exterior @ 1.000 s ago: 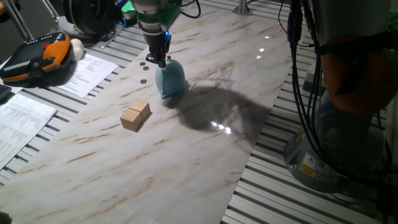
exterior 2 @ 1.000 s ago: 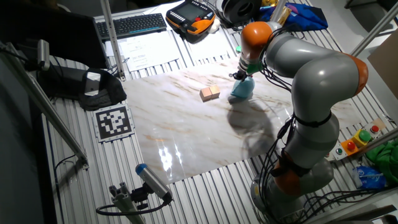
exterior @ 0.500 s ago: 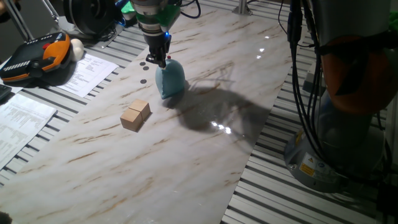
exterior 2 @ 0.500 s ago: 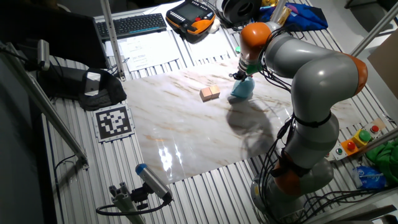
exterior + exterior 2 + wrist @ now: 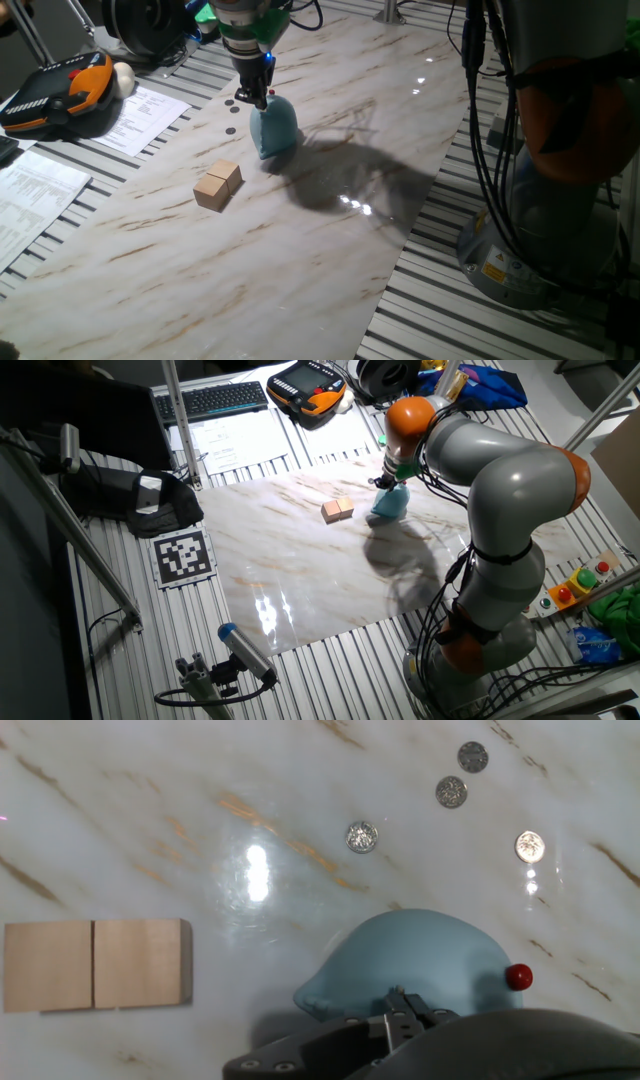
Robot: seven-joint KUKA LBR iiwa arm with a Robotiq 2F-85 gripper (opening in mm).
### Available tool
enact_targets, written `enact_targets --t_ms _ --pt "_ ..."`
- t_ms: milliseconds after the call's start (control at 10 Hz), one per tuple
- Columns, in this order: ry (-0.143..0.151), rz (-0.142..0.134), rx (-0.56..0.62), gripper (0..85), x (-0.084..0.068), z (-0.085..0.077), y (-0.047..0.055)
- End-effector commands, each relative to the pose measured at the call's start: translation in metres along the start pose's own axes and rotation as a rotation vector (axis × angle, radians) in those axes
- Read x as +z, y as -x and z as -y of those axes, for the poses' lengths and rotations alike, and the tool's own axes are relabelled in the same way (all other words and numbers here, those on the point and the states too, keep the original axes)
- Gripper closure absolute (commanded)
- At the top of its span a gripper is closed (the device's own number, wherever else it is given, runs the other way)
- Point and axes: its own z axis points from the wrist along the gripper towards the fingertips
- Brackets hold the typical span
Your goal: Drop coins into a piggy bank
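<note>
The light blue piggy bank (image 5: 273,128) stands on the marble tabletop; it also shows in the other fixed view (image 5: 388,505) and in the hand view (image 5: 410,960). It has a small red knob (image 5: 517,977). My gripper (image 5: 255,97) (image 5: 385,481) (image 5: 398,1005) sits right over the bank's top, its fingertips close together. I cannot see anything between them. Several coins lie on the table beyond the bank: one (image 5: 362,837), a pair (image 5: 451,791) and another (image 5: 530,846). They are dark dots (image 5: 231,108) in one fixed view.
Two tan wooden blocks (image 5: 218,184) (image 5: 95,964) lie side by side near the bank. Papers (image 5: 140,115) and an orange-black pendant (image 5: 60,92) lie off the marble slab. The robot's base (image 5: 560,200) stands at the right.
</note>
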Motion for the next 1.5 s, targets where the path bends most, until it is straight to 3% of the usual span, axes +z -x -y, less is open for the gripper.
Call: enact_targets --t_ms 0,1400 --pt "0.000 0.000 0.000 85.0 0.000 0.000 0.000" --pt "-0.003 0.008 0.000 85.0 0.012 0.003 -0.004"
